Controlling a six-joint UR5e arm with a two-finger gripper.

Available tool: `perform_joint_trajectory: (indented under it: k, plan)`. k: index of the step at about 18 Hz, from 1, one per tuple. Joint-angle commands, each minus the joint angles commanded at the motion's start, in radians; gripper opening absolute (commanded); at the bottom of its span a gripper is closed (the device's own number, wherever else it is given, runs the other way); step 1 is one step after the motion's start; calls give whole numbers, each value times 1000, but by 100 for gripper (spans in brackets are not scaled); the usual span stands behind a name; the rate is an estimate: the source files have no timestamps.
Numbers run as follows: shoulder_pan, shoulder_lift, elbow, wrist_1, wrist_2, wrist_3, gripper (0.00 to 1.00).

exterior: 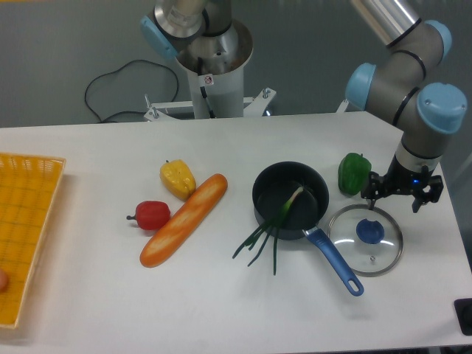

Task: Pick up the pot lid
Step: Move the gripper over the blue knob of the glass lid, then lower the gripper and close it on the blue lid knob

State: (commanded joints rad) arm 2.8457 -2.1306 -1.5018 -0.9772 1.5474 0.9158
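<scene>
The lid (366,242) was seen lying flat on the counter (88,310), just right of the pot (290,193), whose blue handle was laid just beside the lid's rim. The pincer (393,199) was held spread over the lid's far edge, near a green pepper (354,173).

The glass pot lid (366,237) lies flat on the white counter (110,295), just beside the black pot (290,198); the pincer (395,198) hangs over the lid's far rim, fingers spread, seemingly not touching it; a green pepper (354,173) sits near
</scene>
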Motion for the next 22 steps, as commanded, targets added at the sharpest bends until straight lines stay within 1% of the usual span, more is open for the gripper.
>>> perform_joint_trajectory:
  k: [3, 9, 15, 22]
  plan:
    - [-28, -29, 26, 2, 14, -12, 100]
    - [-38, -49, 38, 2, 14, -17, 100]
    - [-58, -66, 46, 2, 16, -44, 100]
    - [-60, -69, 46, 2, 13, -83, 100]
